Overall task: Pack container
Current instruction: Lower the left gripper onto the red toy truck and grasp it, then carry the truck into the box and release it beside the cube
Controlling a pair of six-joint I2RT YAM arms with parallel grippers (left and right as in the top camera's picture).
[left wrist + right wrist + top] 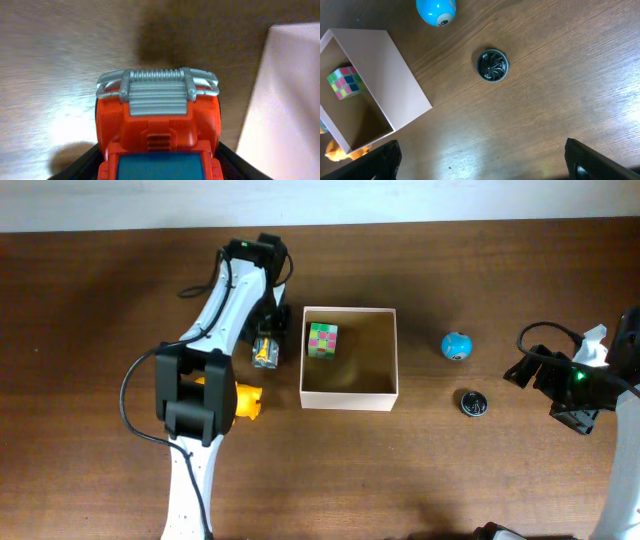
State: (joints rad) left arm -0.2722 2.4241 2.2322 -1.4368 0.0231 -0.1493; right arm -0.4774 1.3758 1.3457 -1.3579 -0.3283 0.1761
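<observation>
The container (349, 399) is a square white-walled box with a tan inside at the table's middle. A pink and green cube (322, 339) lies in its back left corner. My left gripper (265, 340) is just left of the box, shut on a red toy truck (157, 125) with a grey grille. The box's white wall (285, 100) is close on the truck's right. My right gripper (480, 160) is open and empty over bare table, right of the box (400, 85). The cube (347, 82) shows inside the box there too.
A blue ball (456, 346) and a black round disc (473, 402) lie right of the box, both also in the right wrist view: ball (436, 10), disc (492, 65). An orange toy (247, 402) lies left of the box, partly under my left arm.
</observation>
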